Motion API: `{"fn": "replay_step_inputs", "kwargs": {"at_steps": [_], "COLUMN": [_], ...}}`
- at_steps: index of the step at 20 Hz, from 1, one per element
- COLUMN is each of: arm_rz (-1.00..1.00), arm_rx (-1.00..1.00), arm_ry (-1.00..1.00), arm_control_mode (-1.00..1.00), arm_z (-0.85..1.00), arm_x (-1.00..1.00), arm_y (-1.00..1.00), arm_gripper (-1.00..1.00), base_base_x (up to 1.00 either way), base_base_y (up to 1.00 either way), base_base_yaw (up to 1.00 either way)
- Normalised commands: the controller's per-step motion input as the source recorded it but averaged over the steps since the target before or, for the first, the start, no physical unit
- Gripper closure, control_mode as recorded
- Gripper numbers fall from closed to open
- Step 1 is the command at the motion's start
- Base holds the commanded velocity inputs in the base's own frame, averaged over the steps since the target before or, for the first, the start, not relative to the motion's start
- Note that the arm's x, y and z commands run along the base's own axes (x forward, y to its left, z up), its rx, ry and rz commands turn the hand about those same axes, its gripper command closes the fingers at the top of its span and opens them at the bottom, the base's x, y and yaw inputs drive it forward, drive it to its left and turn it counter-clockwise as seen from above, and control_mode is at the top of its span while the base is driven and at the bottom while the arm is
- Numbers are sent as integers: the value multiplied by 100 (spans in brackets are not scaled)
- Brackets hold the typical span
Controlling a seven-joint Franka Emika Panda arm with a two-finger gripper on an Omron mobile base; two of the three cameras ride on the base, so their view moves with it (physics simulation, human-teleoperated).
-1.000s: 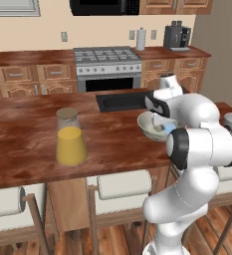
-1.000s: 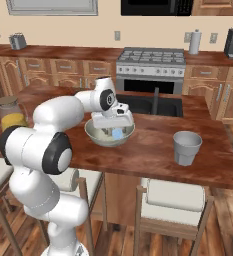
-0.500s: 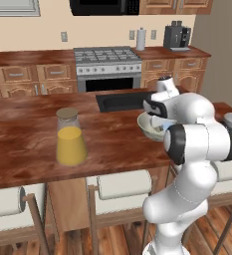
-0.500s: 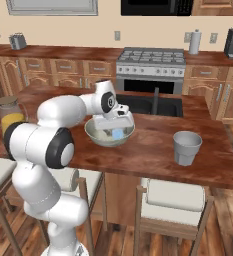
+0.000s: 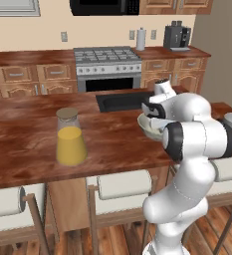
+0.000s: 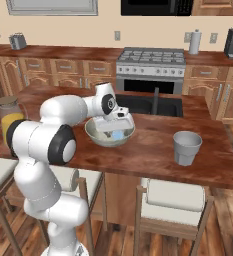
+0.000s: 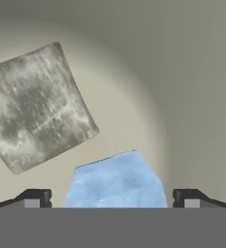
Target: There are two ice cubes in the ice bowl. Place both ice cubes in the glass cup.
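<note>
The ice bowl (image 6: pixel 95 135) sits on the island counter, and my gripper (image 6: pixel 116 128) reaches down into it. In the hand view a bluish ice cube (image 7: pixel 117 181) lies between my gripper's (image 7: pixel 112 199) two fingertips, which stand wide apart on either side of it, open and with small gaps to the cube. A second, greyer ice cube (image 7: pixel 37 106) rests tilted on the bowl floor (image 7: pixel 187 72) just beyond it. The blue cube (image 6: pixel 119 135) also shows in the right base view. The glass cup (image 6: pixel 187 147) stands upright to the bowl's right, apart from it.
A cork-lidded carafe of orange juice (image 5: pixel 70 139) stands on the counter to the left of the bowl (image 5: pixel 147 127). A dark sink (image 6: pixel 153 105) is set in the counter behind the bowl. White stools (image 6: pixel 173 197) line the near edge.
The hand has sunk slightly deeper into the bowl. The bowl, the cup and the carafe have stayed in place.
</note>
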Motion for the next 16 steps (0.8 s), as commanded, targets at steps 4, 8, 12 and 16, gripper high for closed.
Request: {"fn": "replay_step_inputs", "kwargs": {"at_steps": [4,8,12,16], "arm_rz": [0,0,0,0], "arm_rx": [0,0,0,0], "arm_ry": [0,0,0,0], "arm_control_mode": [-100,-100,-100,-100], "arm_z": [0,-1,-16,-11], "arm_x": [-37,-5,12,26], "arm_y": [0,0,0,0], "arm_gripper": [-100,-100,-100,-100], "base_base_x": [0,0,0,0], "base_base_y": [0,0,0,0], "base_base_yaw": [0,0,0,0]}}
